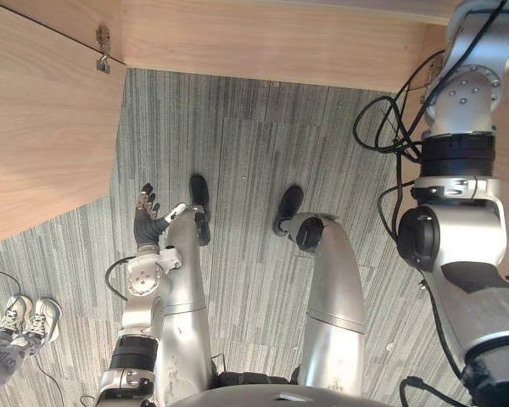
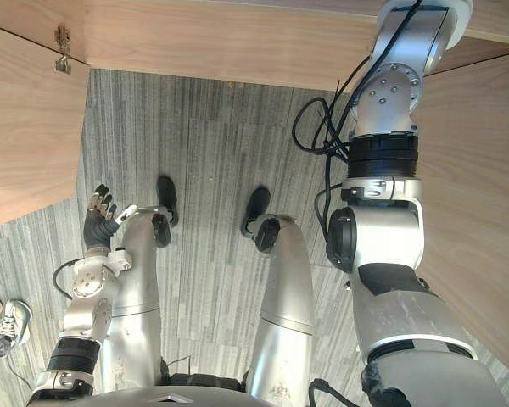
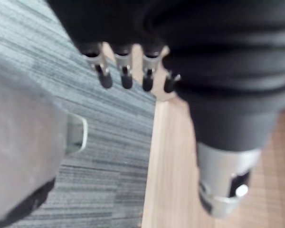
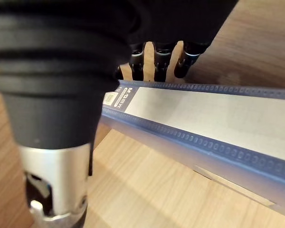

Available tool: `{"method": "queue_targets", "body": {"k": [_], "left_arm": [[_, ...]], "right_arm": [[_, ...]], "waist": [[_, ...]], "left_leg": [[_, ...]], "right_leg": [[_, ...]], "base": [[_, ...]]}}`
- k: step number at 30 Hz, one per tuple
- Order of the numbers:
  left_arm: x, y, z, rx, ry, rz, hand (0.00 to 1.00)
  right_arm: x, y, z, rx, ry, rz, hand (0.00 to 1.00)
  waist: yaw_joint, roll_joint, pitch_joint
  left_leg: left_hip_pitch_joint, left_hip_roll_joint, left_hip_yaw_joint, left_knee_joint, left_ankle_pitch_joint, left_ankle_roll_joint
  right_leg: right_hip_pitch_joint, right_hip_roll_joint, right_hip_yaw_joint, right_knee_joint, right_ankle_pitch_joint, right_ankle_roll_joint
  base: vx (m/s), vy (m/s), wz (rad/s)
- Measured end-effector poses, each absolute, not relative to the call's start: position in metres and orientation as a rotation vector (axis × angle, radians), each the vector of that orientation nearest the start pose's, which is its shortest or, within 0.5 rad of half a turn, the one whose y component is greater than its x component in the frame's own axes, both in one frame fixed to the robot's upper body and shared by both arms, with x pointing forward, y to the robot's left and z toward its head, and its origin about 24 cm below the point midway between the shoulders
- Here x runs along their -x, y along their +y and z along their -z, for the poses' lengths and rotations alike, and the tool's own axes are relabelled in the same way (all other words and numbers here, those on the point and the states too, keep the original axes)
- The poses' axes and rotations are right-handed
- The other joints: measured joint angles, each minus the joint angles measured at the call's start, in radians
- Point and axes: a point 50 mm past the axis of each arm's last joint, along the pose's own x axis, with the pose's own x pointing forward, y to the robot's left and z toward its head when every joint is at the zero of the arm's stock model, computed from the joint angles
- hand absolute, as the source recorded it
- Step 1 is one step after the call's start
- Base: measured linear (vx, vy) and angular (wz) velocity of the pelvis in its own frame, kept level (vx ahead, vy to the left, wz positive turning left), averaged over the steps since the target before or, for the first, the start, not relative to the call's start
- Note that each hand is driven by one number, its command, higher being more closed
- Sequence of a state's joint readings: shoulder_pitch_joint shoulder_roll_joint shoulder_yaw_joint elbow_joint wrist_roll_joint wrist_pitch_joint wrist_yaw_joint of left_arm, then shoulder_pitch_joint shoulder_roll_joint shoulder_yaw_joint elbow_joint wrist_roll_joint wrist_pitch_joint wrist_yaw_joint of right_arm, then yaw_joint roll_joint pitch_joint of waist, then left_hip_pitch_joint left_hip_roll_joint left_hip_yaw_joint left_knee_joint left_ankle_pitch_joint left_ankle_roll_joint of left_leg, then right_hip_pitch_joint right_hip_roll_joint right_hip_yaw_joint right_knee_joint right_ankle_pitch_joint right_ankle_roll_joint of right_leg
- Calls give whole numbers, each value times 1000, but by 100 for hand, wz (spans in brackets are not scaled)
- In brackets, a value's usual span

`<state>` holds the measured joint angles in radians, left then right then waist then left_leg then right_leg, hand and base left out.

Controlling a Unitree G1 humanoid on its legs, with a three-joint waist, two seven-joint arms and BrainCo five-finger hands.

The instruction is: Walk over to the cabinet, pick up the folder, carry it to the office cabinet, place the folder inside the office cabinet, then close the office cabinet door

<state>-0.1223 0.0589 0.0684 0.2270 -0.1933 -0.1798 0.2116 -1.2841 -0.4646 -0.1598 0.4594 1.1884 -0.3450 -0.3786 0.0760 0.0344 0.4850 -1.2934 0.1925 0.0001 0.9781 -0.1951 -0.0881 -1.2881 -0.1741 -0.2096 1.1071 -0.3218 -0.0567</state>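
The folder (image 4: 204, 118), grey-blue with a white label strip along its spine, is at my open right hand (image 4: 154, 59) among light wooden cabinet panels (image 4: 147, 190). The dark-tipped fingers are open at its far edge and the thumb (image 4: 57, 190) stands on the near side. In the eye views my right arm (image 1: 458, 170) reaches up past the top edge into the wooden cabinet (image 1: 280, 42). My left hand (image 1: 146, 222) hangs beside the left leg with relaxed, straight fingers (image 3: 124, 76), holding nothing.
An open wooden cabinet door (image 1: 34, 127) with a metal hinge (image 1: 102, 49) stands at the left. Grey striped carpet (image 1: 237, 153) covers the floor in front of the cabinet. A person's shoes (image 1: 30, 318) show at the lower left.
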Motion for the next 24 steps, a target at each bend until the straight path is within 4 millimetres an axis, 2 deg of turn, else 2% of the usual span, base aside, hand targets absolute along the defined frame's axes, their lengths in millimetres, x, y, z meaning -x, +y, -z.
{"method": "queue_targets", "body": {"k": [4, 10, 12, 20, 24], "left_arm": [[-273, 185, -36, 146, -62, -282, 0], [-273, 186, -36, 142, -59, -276, 0], [-273, 185, -35, 140, -55, -271, 0], [-273, 190, -23, 99, 3, -248, 0], [-273, 193, -21, 86, 14, -243, 0]], "right_arm": [[-340, -229, -394, -1048, -936, 62, 0], [-339, -219, -404, -663, -936, 20, 0], [-339, -216, -404, -583, -929, 5, 0], [-356, -221, -374, -374, -797, -13, 0], [-359, -232, -364, -176, -747, 16, 0]], "waist": [[0, 0, 0], [-23, 0, 0], [-23, 0, 0], [-26, -1, -3], [-28, -1, -3]], "left_leg": [[0, 6, 0, 5, 0, 0], [3, 13, 6, -3, 5, 5], [9, 20, 9, -12, 8, 7], [53, 25, 30, -63, 23, 11], [58, 26, 31, -75, 27, 15]], "right_leg": [[1, 5, 0, -2, 5, -2], [8, 12, 0, -27, 25, 1], [16, 21, 0, -46, 36, 3], [57, 28, 1, -107, 62, 8], [66, 33, 0, -128, 73, 12]], "base": [[-6, 14, -4], [-14, 27, -6], [-8, 29, -12], [-2, 16, -3], [-3, 15, -1]]}}
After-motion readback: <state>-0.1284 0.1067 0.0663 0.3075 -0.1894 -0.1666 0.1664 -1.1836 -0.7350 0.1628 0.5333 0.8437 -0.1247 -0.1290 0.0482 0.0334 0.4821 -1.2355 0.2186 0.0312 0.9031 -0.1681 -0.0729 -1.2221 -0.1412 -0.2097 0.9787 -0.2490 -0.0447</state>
